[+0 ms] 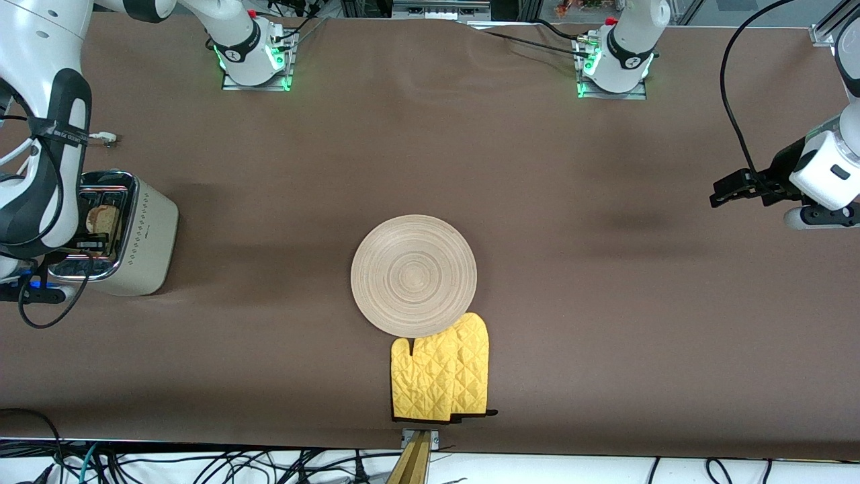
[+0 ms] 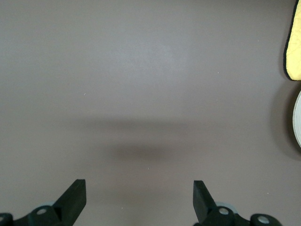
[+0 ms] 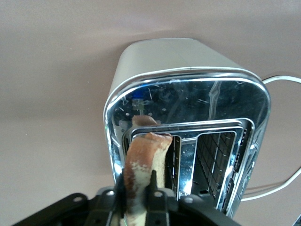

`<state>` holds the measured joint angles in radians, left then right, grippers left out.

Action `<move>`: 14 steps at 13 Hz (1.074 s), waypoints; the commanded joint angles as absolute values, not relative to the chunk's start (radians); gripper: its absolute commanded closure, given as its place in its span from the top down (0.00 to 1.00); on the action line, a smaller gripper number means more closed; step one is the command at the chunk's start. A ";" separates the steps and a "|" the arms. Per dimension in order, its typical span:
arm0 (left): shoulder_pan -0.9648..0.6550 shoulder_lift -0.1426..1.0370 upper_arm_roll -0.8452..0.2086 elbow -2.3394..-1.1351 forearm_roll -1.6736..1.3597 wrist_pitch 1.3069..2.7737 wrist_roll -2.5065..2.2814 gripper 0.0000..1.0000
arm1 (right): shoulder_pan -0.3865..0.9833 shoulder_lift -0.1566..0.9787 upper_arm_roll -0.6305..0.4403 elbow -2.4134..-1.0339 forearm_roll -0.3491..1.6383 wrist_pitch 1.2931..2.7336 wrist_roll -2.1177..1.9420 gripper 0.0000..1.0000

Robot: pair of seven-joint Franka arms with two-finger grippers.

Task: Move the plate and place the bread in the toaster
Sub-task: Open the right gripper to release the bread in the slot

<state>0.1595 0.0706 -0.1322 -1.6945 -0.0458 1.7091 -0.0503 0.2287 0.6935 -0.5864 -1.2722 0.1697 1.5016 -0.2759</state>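
Observation:
The cream toaster (image 1: 146, 236) stands at the right arm's end of the table. My right gripper (image 1: 94, 240) is over its chrome top, shut on the brown bread slice (image 1: 102, 218). In the right wrist view the gripper (image 3: 136, 182) pinches the slice (image 3: 145, 157) on edge over one slot of the toaster (image 3: 214, 101); the other slot is empty. The pale wooden plate (image 1: 414, 275) lies at the table's middle, bare. My left gripper (image 1: 724, 193) waits open and empty over bare table at the left arm's end; it also shows in the left wrist view (image 2: 139, 197).
Yellow quilted oven mitts (image 1: 440, 376) lie nearer the camera than the plate, their tips touching its rim. The mitts (image 2: 294, 47) and the plate's rim (image 2: 298, 117) show at the edge of the left wrist view. The toaster's white cord (image 3: 282, 79) trails on the table beside it.

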 commanded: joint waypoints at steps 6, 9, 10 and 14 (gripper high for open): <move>0.176 0.072 -0.137 -1.681 -0.067 1.695 -0.041 1.00 | 0.213 0.696 -0.581 -1.270 0.192 1.545 -0.343 1.00; 0.176 0.074 -0.137 -1.681 -0.067 1.695 -0.046 1.00 | 0.207 0.649 -0.583 -1.270 0.190 1.531 -0.365 1.00; 0.176 0.072 -0.137 -1.681 -0.067 1.695 -0.046 1.00 | 0.209 0.634 -0.586 -1.267 0.190 1.511 -0.371 1.00; 0.176 0.074 -0.137 -1.681 -0.067 1.695 -0.046 1.00 | 0.210 0.542 -0.586 -1.249 0.190 1.419 -0.371 1.00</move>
<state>0.1661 0.0721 -0.1321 -1.6947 -0.0458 1.7090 -0.0503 0.2152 0.5988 -0.5942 -1.2512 0.1808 1.4613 -0.3553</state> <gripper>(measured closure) 0.000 0.000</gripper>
